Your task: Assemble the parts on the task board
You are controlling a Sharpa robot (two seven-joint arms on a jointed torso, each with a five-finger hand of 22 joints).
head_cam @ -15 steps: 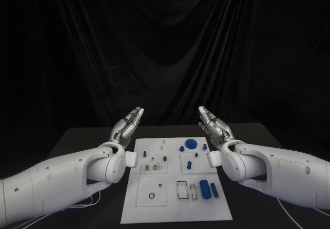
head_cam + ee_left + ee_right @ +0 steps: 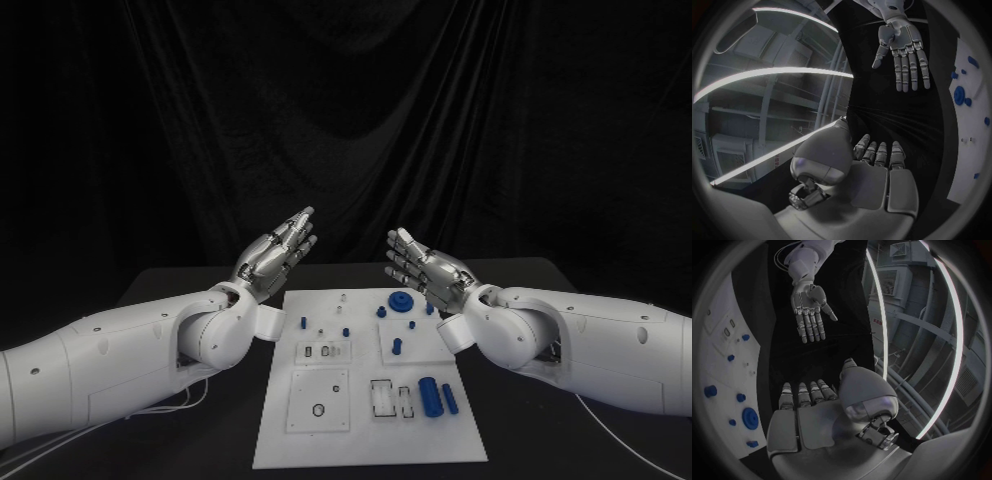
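Black table [image 2: 188, 290], dark curtain [image 2: 346, 120] behind.

Bg: black curtain [image 2: 346, 120] hangs behind left hand [image 2: 278, 255] and right hand [image 2: 426, 268], covering everything above and beyond them. Vert folds, soft sheen on a few pleats above the hands. Black table [image 2: 162, 288] lies below both hands, matte, a shade lighter than the curtain. Its far edge meets the curtain just behind the hands. Lighting dim overall.
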